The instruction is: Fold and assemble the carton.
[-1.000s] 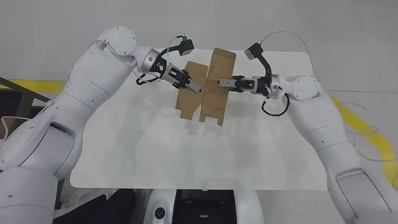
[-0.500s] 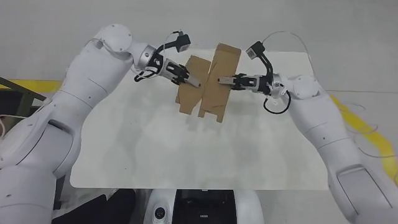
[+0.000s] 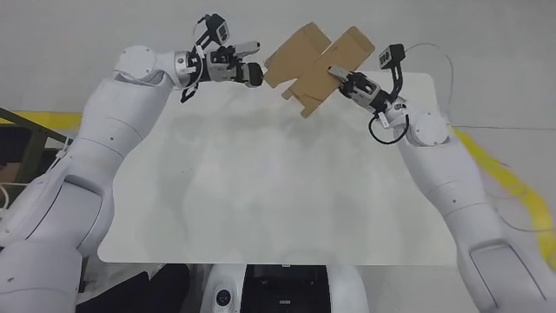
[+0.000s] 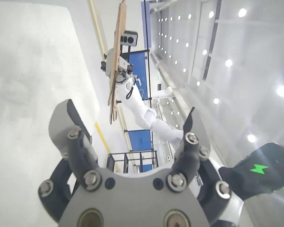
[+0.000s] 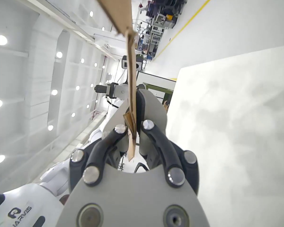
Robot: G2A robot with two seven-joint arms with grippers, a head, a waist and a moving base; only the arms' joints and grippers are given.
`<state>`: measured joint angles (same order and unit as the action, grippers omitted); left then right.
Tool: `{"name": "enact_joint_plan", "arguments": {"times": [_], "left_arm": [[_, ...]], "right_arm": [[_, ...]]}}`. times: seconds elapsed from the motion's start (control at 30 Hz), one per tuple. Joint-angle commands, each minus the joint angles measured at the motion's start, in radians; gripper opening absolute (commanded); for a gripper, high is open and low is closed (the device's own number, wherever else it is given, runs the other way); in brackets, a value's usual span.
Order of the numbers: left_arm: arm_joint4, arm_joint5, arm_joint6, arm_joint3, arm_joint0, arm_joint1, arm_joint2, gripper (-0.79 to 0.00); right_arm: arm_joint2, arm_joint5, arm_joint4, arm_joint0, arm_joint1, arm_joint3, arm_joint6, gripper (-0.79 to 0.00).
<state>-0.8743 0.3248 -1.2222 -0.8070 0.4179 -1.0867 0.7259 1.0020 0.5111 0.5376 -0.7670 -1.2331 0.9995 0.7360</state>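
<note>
Your right end effector (image 5: 132, 112) was clamped on one edge of the flattened cardboard carton (image 3: 314, 65), holding it aloft above the far side of the surface (image 3: 261, 191), probably so its panels could swing free. Your left end effector (image 4: 131, 109) hovered nearby, spread open and empty.

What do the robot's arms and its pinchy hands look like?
The arms are smooth, rounded white shells. Thin black cables loop at the wrists. The left gripper and the right gripper have grey metal bodies, silver screws, black links and flat grey fingers.
</note>
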Motion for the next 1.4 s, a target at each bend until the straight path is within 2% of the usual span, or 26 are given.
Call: {"name": "enact_joint_plan", "arguments": {"times": [0.0, 0.17, 0.37, 1.0, 1.13, 1.3, 1.37], "left_arm": [[0.017, 0.009, 0.033, -0.018, 0.005, -0.006, -0.001, 0.000], [0.061, 0.012, 0.084, -0.030, 0.006, -0.021, -0.004, 0.000], [0.073, 0.031, 0.112, -0.028, 0.020, -0.032, 0.012, 0.000], [0.180, 0.040, 0.166, -0.090, 0.059, -0.049, 0.055, 0.000], [0.190, 0.041, 0.167, -0.095, 0.066, -0.051, 0.067, -0.419], [0.202, 0.036, 0.165, -0.101, 0.073, -0.053, 0.082, -0.582], [0.208, 0.032, 0.165, -0.102, 0.076, -0.054, 0.087, -0.619]], "right_arm": [[0.007, -0.013, -0.020, -0.024, 0.002, 0.048, -0.043, -0.785], [0.028, -0.039, -0.069, -0.075, 0.006, 0.144, -0.114, -0.785], [0.053, -0.066, -0.103, -0.114, 0.011, 0.208, -0.139, -0.785], [0.055, -0.095, -0.131, -0.120, -0.008, 0.201, -0.170, -0.785], [0.058, -0.097, -0.131, -0.121, -0.011, 0.199, -0.171, -0.785], [0.063, -0.097, -0.132, -0.123, -0.014, 0.199, -0.170, -0.785], [0.065, -0.097, -0.134, -0.124, -0.016, 0.199, -0.169, -0.785]]}}
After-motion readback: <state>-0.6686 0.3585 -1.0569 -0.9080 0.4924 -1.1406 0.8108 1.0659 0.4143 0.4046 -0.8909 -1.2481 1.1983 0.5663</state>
